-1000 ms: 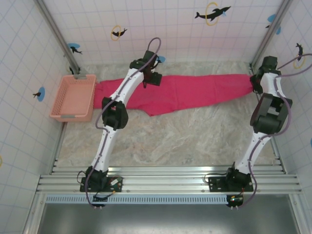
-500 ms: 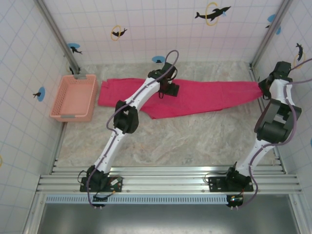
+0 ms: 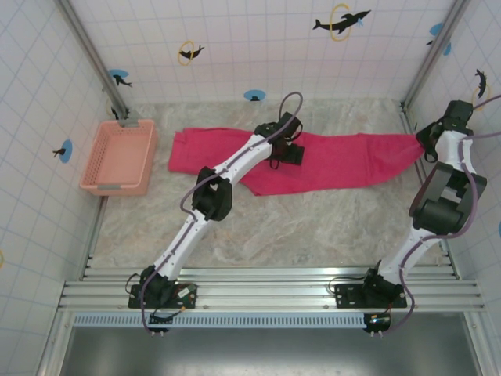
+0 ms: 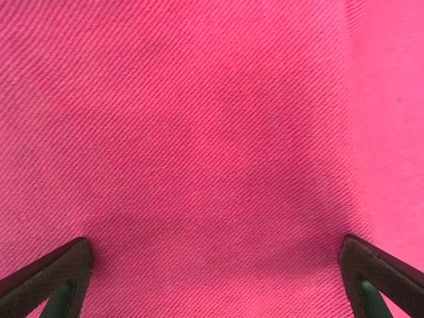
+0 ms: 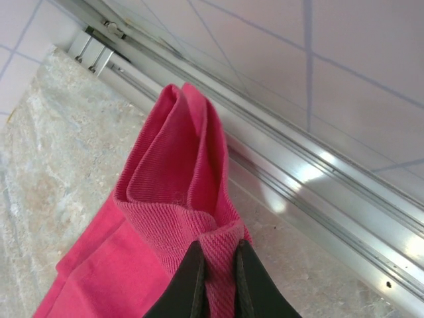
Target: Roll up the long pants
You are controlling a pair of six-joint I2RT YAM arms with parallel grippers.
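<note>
At the far right edge of the table (image 3: 297,223), the two dark fingers (image 5: 196,271) of the right gripper (image 5: 218,246) stand close together and clamp a bunched end of the long pants (image 3: 344,160). Above the fingertips the magenta cloth rises in a soft folded loop that points toward the aluminium rail (image 5: 298,192) at the foot of the tiled wall (image 5: 344,53). From this clamped end the cloth drops to the marble-patterned surface.

Seen from above, the long pants lie stretched along the far part of the table, from the right corner to a wider end on the left. That left end is near the salmon-pink basket (image 3: 119,157) but apart from it. The near edge of the cloth forms a pointed flap about the middle of the table.

The left gripper (image 4: 213,240) is over the middle of the cloth, its fingers wide apart with nothing between them, one at each lower corner of the wrist view, and flat twill fabric lies under them. I cannot tell if the fingertips touch the cloth. The left arm (image 3: 210,196) reaches diagonally from its base to this place.
</note>
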